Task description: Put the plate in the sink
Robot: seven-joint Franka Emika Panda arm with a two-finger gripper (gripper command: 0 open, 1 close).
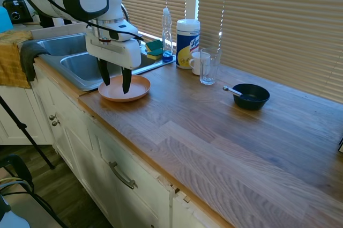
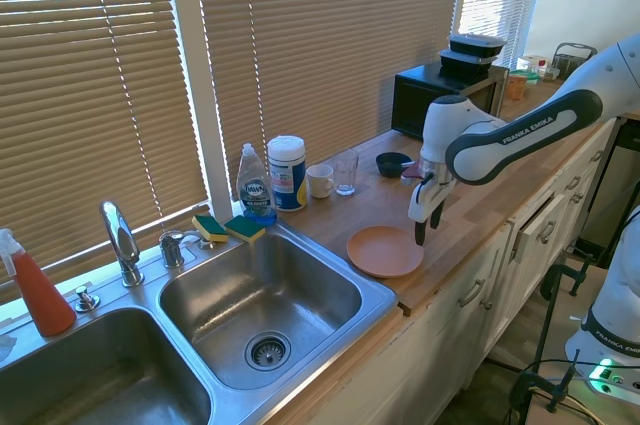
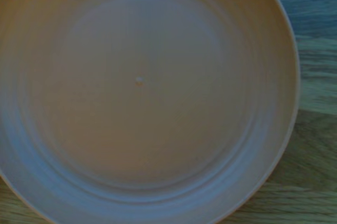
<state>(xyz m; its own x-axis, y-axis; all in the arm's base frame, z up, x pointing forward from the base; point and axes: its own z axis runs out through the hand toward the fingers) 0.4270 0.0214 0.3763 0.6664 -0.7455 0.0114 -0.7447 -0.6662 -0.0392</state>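
Currently, the plate (image 1: pixel 124 88) is seen flat on the wooden worktop (image 1: pixel 225 131), just beside the rim of the sink (image 2: pixel 260 315) (nearer basin). The gripper (image 1: pixel 114 84) is positioned directly above the plate, fingers (image 1: pixel 126 80) pointed down and spread apart — nothing is held between them. The fingertips do not touch the plate. The wrist view is filled by the plate's interior — slightly blurred.

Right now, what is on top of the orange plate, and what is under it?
Nothing lies on the plate; the wrist view shows it bare. The open gripper hovers just above it. Under it is the wooden countertop beside the sink; the wood directly beneath is covered.
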